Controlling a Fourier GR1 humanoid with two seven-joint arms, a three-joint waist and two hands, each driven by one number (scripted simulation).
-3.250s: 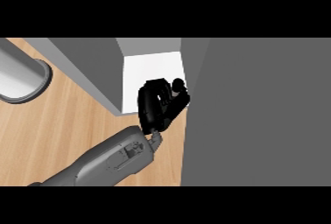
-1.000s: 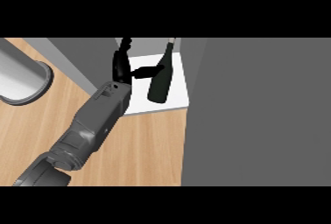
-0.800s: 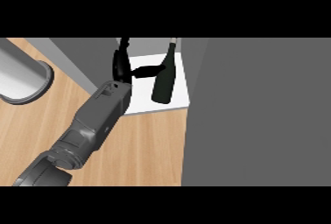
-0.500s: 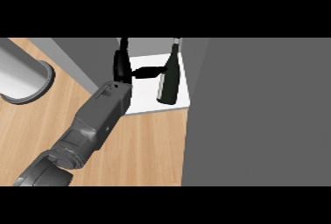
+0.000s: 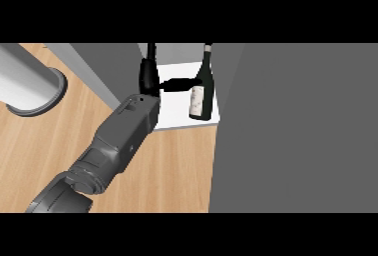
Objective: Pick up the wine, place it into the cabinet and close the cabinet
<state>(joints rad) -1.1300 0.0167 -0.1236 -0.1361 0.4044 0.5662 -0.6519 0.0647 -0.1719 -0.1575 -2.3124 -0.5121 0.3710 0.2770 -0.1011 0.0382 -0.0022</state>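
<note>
A pale grey cylinder (image 5: 29,90) stands at far left on the wooden counter (image 5: 170,165). The left hand (image 5: 151,75), fingers now straight and spread, has let go; the dark glass wine bottle (image 5: 199,95) stands upright on the white cabinet shelf (image 5: 173,107), so closing the grey cabinet door (image 5: 295,125) remains.

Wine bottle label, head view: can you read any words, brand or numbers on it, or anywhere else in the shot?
Wine bottle: pale label with dark marks, too blurred to read.
Cabinet, counter, grey cylinder, hand: no text visible.
</note>
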